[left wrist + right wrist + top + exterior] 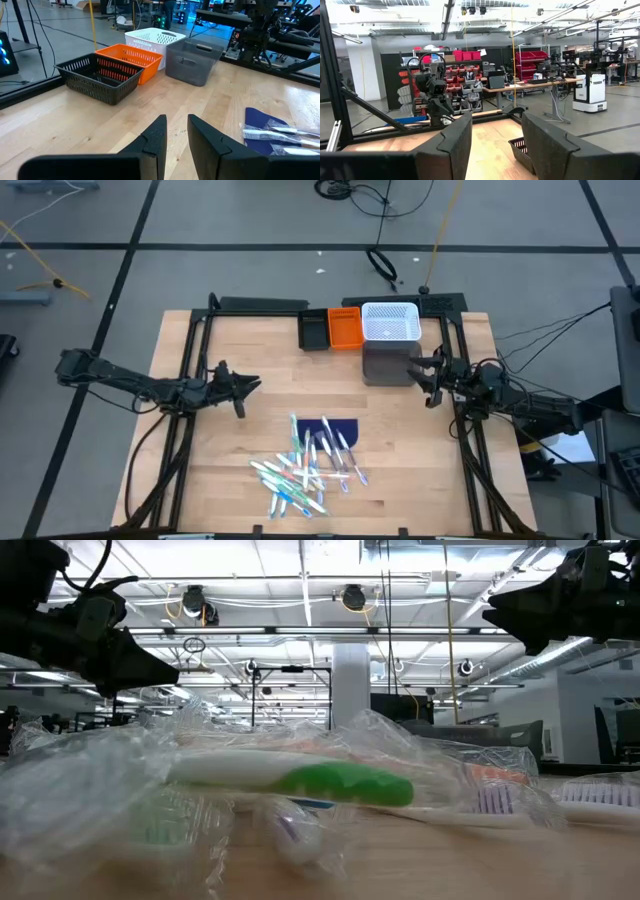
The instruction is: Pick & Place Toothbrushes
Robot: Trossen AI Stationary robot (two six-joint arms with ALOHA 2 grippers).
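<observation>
Both grippers, left (240, 388) and right (428, 376), hang spread and empty, beyond the toothbrushes (308, 465) heaped on the tabletop (260, 350).

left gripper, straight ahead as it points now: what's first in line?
Probably the grey plastic bin, though depth is unclear. The left gripper, its fingers slightly apart and empty, points over bare wooden table toward that bin.

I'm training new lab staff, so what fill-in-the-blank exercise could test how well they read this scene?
1. The orange basket sits between the black basket and the ____ basket.
2. The toothbrushes lie partly on a dark ____ mat.
3. The left gripper holds ____.
4. Beside the white basket stands a ____ bin.

Missing words: white; blue; nothing; grey
</observation>
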